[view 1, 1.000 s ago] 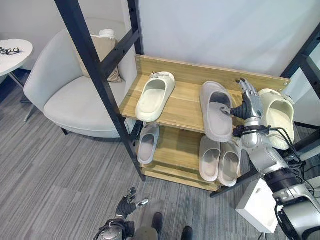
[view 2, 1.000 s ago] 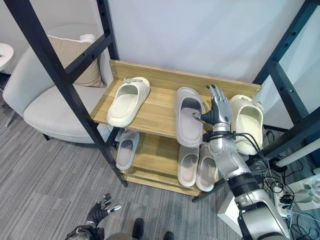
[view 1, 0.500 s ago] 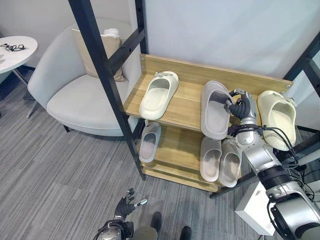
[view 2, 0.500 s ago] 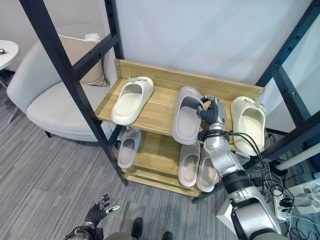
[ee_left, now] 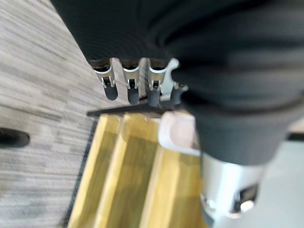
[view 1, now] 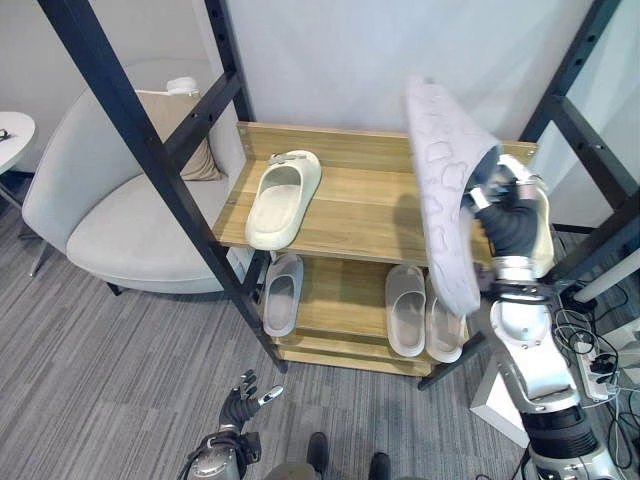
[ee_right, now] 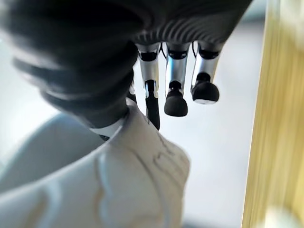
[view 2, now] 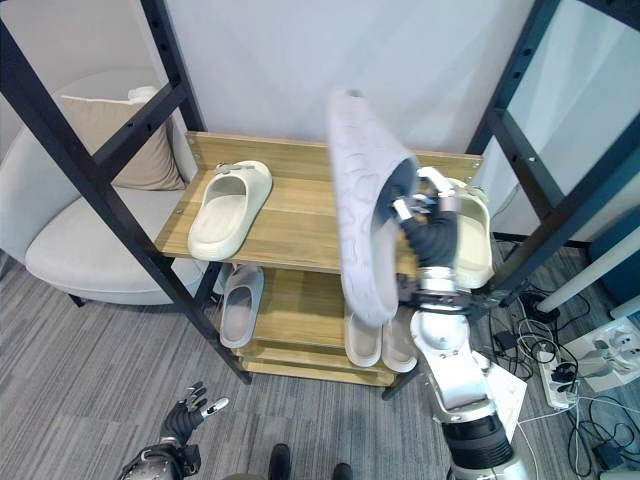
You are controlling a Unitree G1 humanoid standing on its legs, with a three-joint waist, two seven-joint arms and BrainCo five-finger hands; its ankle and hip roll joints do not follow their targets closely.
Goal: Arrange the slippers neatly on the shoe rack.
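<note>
Standing against the white wall, the wooden shoe rack [view 1: 350, 215] carries a cream slipper [view 1: 282, 198] on its upper shelf, a second cream slipper [view 2: 472, 240] at the far right edge behind the arm, and three pale slippers on the lower shelf [view 1: 330, 300]. Beside it sits a grey armchair [view 1: 110, 215] with a tan cushion [view 1: 185, 140]. The grey slipper [view 1: 440, 190] is up off the shelf, held upright with its patterned sole toward the camera, the right hand [view 1: 510, 215] with fingers curled round its side edge. Judged light and foamy, slightly flexible, with a grippy sole; a hold along the side rim near the strap looks best, since it may swing from a pinch at one edge. The left hand [view 1: 235, 410] hangs low over the carpet, fingers spread and empty.
</note>
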